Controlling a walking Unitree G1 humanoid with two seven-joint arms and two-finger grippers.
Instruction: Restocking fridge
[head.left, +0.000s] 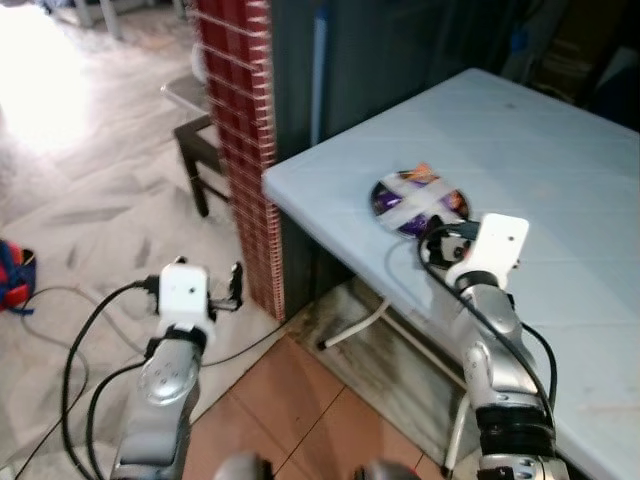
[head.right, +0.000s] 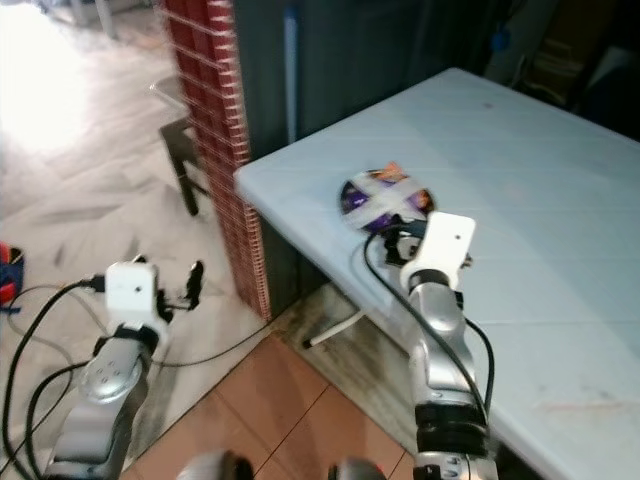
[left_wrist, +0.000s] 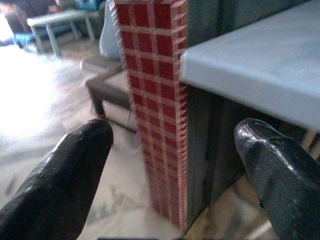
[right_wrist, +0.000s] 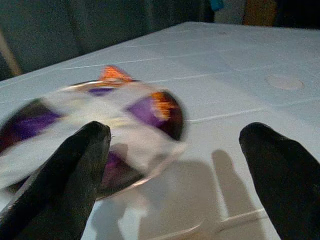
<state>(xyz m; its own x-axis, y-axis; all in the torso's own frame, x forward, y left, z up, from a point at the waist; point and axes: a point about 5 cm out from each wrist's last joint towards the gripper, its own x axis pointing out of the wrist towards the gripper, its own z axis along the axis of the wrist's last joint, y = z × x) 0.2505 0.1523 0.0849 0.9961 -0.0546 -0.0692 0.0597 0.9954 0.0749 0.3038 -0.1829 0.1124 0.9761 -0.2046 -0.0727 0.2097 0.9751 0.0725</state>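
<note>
A round flat package (head.left: 418, 201), purple, orange and white with crossed white tape, lies on the pale blue table (head.left: 560, 170) near its front corner. My right gripper (head.left: 437, 243) hovers just in front of it, open, its black fingers (right_wrist: 65, 185) spread with the package (right_wrist: 95, 130) ahead to the left, mostly behind the left finger. My left gripper (head.left: 232, 288) is held at about table-top height to the left of the table, open and holding nothing; its fingertips (left_wrist: 60, 185) frame a red tiled pillar.
A red tiled pillar (head.left: 240, 140) stands at the table's left corner, with a dark stool (head.left: 200, 150) behind it. Black cables (head.left: 90, 320) trail over the marble floor. A red and blue object (head.left: 14, 275) lies at far left. Brown floor tiles (head.left: 290, 410) lie below.
</note>
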